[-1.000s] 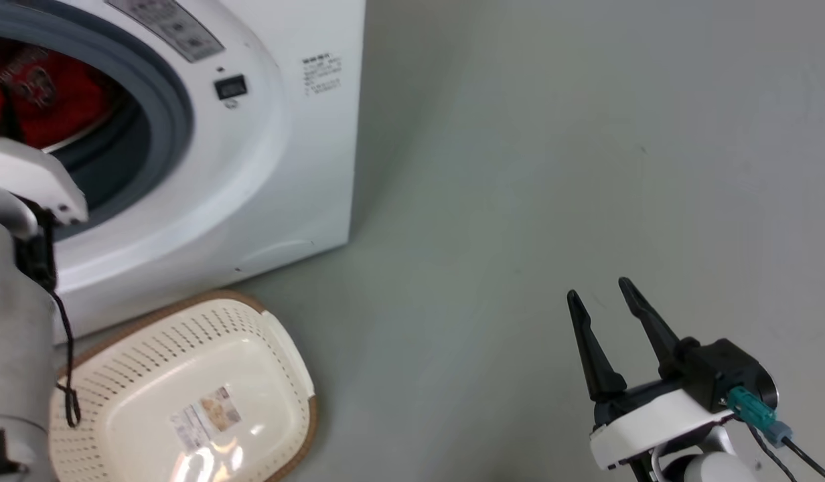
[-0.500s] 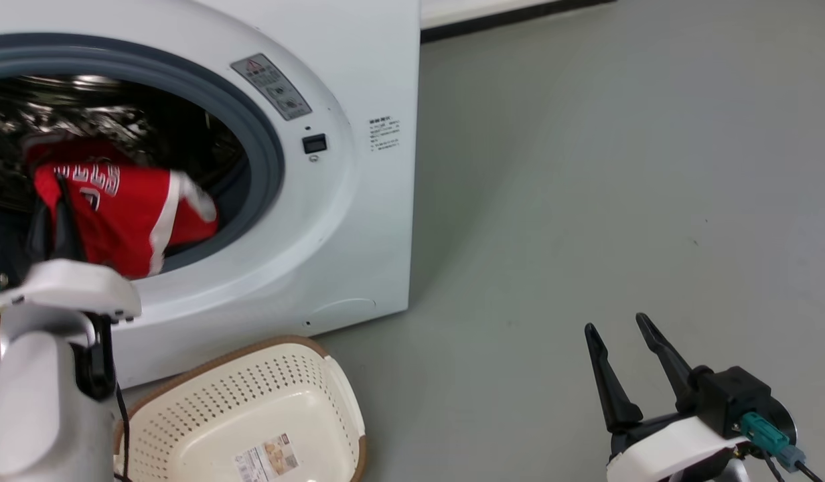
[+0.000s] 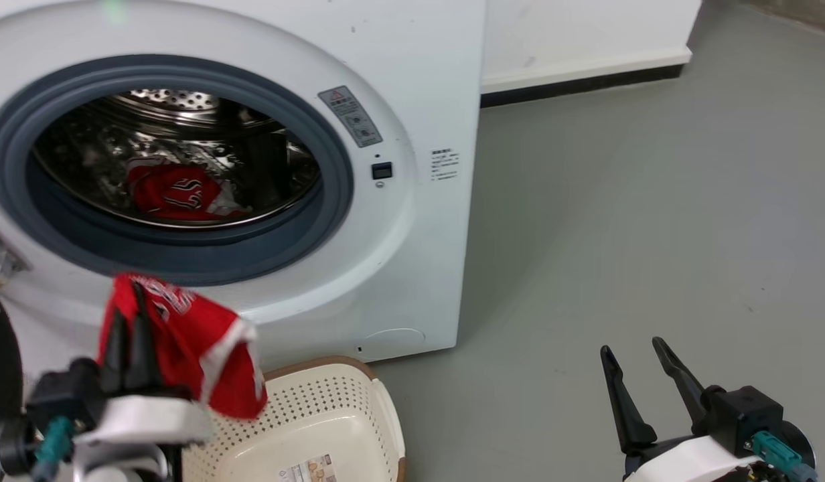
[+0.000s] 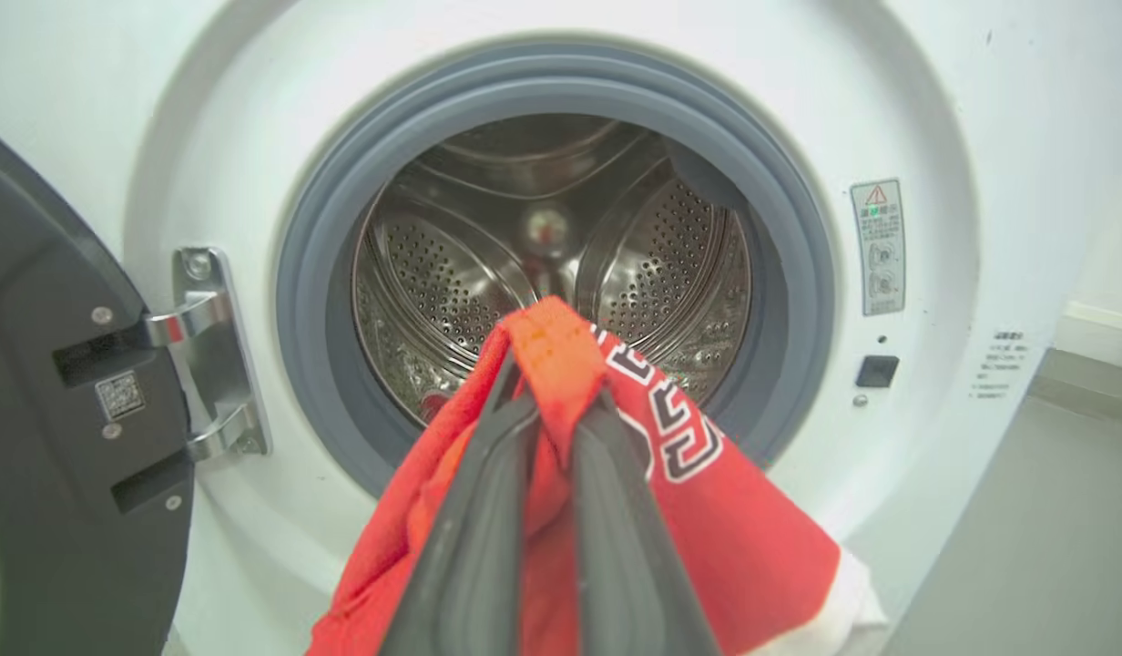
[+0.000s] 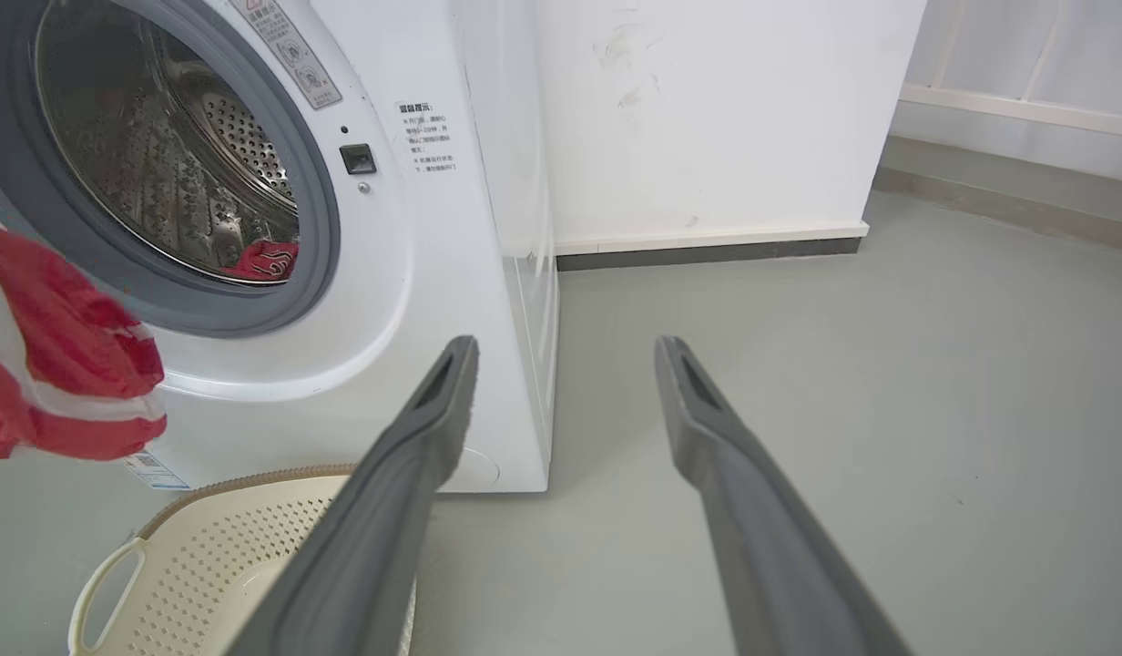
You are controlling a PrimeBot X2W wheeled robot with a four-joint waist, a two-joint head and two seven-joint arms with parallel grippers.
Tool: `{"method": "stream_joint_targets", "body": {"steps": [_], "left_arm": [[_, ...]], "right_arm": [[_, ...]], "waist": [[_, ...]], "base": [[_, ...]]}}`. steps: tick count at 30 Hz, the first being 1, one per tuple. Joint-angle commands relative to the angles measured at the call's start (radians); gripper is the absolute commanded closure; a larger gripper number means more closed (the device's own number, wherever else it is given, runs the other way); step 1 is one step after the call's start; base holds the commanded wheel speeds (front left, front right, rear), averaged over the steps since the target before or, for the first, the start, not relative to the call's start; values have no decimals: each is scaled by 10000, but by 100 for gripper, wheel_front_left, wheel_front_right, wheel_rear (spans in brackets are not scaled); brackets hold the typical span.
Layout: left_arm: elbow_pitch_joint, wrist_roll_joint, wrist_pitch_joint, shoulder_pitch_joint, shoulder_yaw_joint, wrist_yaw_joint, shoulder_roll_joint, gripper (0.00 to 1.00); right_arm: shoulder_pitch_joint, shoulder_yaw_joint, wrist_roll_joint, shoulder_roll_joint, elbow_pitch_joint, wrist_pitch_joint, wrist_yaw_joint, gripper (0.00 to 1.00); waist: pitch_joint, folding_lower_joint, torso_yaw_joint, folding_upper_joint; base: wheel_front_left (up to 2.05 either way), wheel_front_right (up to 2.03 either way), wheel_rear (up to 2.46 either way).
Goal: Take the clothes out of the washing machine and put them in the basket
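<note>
My left gripper [image 3: 128, 301] is shut on a red jersey [image 3: 198, 348], holding it in the air outside the washing machine [image 3: 412, 80], just above the left part of the basket [image 3: 332, 415]. In the left wrist view the fingers [image 4: 616, 510] pinch the red jersey [image 4: 707, 547] in front of the open drum [image 4: 452, 273]. A second red jersey [image 3: 175, 191] lies at the bottom of the steel drum, also visible as the red jersey [image 5: 265, 260] in the right wrist view. My right gripper [image 3: 633, 351] stands open over the floor at the lower right, holding nothing.
The machine's dark round door [image 4: 60, 437] hangs open at the left on a metal hinge [image 4: 210, 355]. The cream basket [image 5: 206, 547] sits on the grey floor [image 3: 653, 201] right in front of the machine. A white wall with a dark skirting [image 3: 586, 77] runs behind.
The head camera has swung, showing more of the machine. My left gripper has pulled the red jersey out of the drum and now holds it outside, above the basket. The right gripper stays open.
</note>
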Motion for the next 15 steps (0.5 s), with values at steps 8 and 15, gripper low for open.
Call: {"method": "stream_joint_targets", "body": {"steps": [8,15], "left_arm": [[-646,-301,513,2060,-794,240,-613,100],[903,-635,425,1676,-1319,437,-733,100]], "right_arm": [[59,49,-35,0,-265,104,-3,0],[-637,208,-31,0,-425,-25,-3,0]], "waist": [[507,3,586,0],[2061,3,602,0]], "base": [[0,0,0],[0,0,0]]}}
